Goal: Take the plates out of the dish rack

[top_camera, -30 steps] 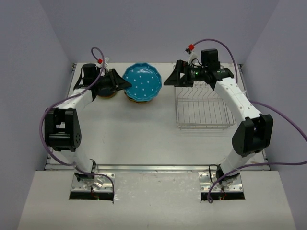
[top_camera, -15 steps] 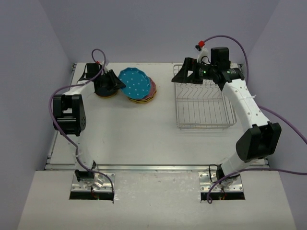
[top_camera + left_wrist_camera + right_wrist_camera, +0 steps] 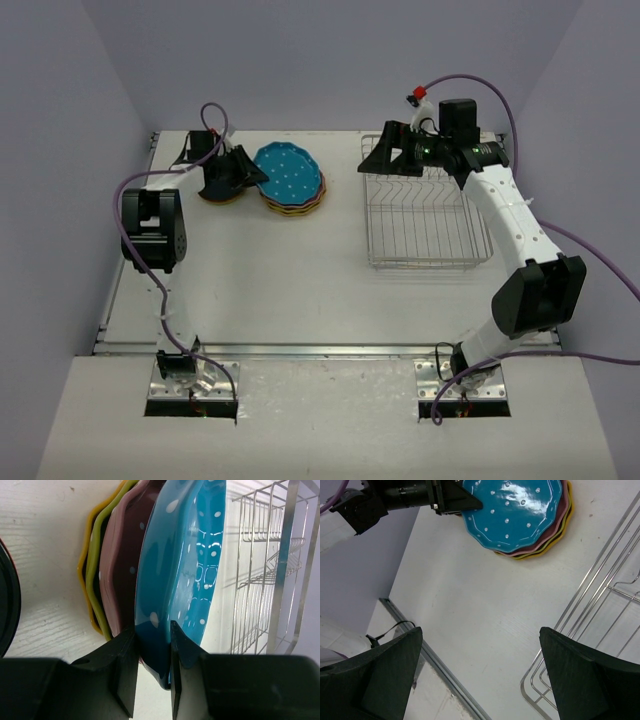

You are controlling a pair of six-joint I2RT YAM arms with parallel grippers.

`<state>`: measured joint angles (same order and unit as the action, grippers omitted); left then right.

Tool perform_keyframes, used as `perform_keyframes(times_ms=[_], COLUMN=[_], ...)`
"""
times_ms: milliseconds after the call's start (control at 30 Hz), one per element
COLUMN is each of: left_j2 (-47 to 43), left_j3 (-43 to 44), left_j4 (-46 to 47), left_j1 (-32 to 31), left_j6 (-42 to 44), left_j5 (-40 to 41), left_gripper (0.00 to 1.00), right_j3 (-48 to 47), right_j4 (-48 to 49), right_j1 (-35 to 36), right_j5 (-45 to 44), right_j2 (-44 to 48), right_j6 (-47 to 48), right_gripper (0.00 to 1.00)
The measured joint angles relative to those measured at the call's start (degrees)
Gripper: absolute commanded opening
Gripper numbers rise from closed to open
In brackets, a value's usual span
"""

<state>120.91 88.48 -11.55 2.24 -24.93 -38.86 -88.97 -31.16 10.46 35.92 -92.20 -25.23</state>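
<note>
The teal blue plate [image 3: 291, 174] lies on top of a stack with pink [image 3: 125, 555], lime green [image 3: 97, 565] and yellow [image 3: 84, 570] plates at the table's back centre. My left gripper [image 3: 256, 175] is shut on the teal plate's left rim; in the left wrist view its fingertips [image 3: 154, 630] sit on either side of the rim. The teal plate also shows in the right wrist view [image 3: 517, 512]. A black plate [image 3: 221, 192] lies under my left wrist. The dish rack [image 3: 427, 215] holds no plates. My right gripper [image 3: 385, 155] hangs open and empty over the rack's back left corner.
The rack's wires [image 3: 600, 605] fill the right of the right wrist view and show behind the plates in the left wrist view [image 3: 270, 580]. The back wall stands close behind the plates and rack. The table's metal front edge [image 3: 320, 350] runs in front of the arm bases.
My left gripper has lowered the teal plate onto the stack, still tilted, and the left arm has folded in. The right gripper moved slightly right and back, then held still.
</note>
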Motion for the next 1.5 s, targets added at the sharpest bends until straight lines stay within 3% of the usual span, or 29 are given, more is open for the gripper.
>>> perform_keyframes(times_ms=[167,367,467,567,767,867,967,1200,1367,1500], left_j2=[1.0,0.8,-0.7,-3.5,-11.7,-17.1,-24.1,-42.2,-47.6,-49.9], left_j3=[0.7,2.0,2.3,3.0,7.9,9.5,7.2,-10.5,-22.6,-28.4], left_j4=[0.0,-0.5,-2.1,-5.7,-12.3,-15.1,-16.1,-16.6,-15.9,-16.3], left_j1=[-0.3,-0.6,-1.0,-1.4,-3.7,-5.8,-7.3,-7.8,-7.8,-7.8], left_j6=[0.0,1.0,2.6,5.5,14.1,18.0,22.0,30.2,32.3,32.6], left_j5=[-1.3,-0.7,1.8,6.4,26.2,32.7,33.6,31.8,31.8,31.8], left_gripper=[0.42,0.57,0.71,0.78,1.0,1.0,1.0,1.0,1.0,1.0], right_j3=[0.0,0.0,0.0,0.0,0.1,1.5,5.7,21.5,36.3,37.2], right_j4=[-0.1,-0.5,-0.7,-1.0,-3.3,-3.6,-3.3,-2.6,0.2,-0.8], right_j1=[0.0,0.0,0.0,0.0,-0.1,-0.8,-2.8,-12.2,-13.4,-13.3], right_j5=[0.0,-0.4,-1.2,-3.2,-13.2,-18.8,-23.6,-29.8,-30.6,-29.3], right_j2=[0.0,0.0,0.0,0.0,1.5,4.0,8.5,18.3,26.1,29.0], right_j6=[0.2,0.6,1.2,2.2,5.6,6.9,8.5,11.5,13.8,14.9], right_gripper=[0.99,0.99,0.99,0.99,0.99,0.99,0.99,0.99,0.99,0.99])
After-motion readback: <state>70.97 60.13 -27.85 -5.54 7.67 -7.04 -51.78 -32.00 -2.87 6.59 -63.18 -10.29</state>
